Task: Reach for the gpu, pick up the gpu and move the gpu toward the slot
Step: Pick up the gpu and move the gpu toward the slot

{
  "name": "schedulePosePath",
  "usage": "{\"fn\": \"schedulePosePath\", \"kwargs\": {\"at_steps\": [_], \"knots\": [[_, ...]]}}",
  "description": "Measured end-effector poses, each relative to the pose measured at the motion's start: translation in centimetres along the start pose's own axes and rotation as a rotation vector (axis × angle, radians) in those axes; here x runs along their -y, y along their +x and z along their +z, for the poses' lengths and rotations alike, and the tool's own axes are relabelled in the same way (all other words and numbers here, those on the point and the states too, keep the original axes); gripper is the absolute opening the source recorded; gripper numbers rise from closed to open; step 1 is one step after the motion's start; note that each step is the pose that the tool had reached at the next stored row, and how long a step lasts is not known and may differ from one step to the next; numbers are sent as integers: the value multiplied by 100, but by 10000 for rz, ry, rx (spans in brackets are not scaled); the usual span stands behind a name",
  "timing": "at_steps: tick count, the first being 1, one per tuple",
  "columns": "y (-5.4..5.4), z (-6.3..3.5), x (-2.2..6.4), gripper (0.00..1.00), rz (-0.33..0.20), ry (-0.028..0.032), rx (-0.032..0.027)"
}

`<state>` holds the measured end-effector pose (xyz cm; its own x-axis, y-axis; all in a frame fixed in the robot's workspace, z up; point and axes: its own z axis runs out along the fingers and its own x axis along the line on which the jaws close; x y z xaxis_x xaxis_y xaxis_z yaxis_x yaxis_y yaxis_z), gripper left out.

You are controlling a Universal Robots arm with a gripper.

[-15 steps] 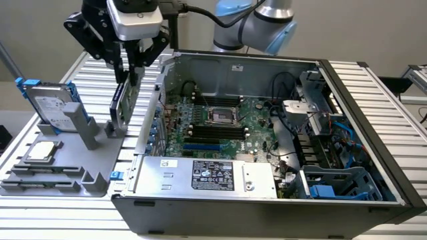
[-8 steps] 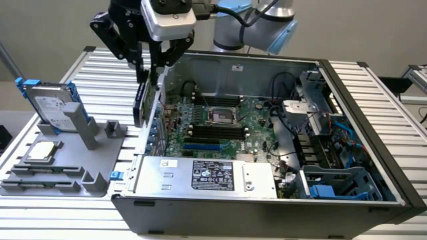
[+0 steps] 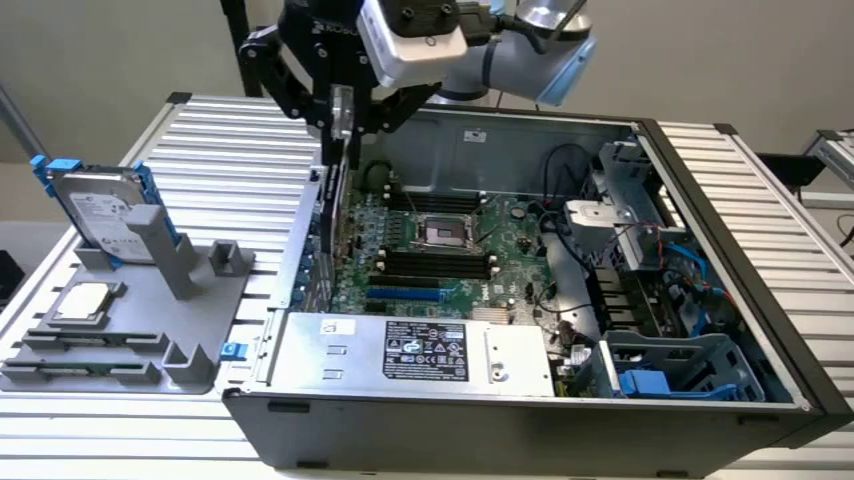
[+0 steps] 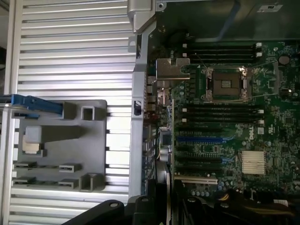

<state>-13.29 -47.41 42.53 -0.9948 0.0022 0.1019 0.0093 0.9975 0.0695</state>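
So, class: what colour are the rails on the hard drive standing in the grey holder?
Blue rails, clearest in the exterior view.

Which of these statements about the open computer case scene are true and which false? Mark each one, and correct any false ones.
1. The gripper hangs above the open computer case. True.
2. The gpu lies flat on the grey holder. False: it is held edge-down over the case's rear edge.
3. The hard drive stands upright on the holder. True.
4. The CPU socket is covered by a fan. False: it is bare.
5. The small silver chip rests on the holder. True.
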Motion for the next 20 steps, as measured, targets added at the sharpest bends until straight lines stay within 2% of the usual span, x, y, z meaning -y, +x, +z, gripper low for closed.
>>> {"fn": "schedulePosePath", "kwargs": {"at_steps": [4, 20], "knots": [[-179, -18, -2, 26, -4, -28, -1], [-909, -56, -8, 26, -3, -31, -1]]}}
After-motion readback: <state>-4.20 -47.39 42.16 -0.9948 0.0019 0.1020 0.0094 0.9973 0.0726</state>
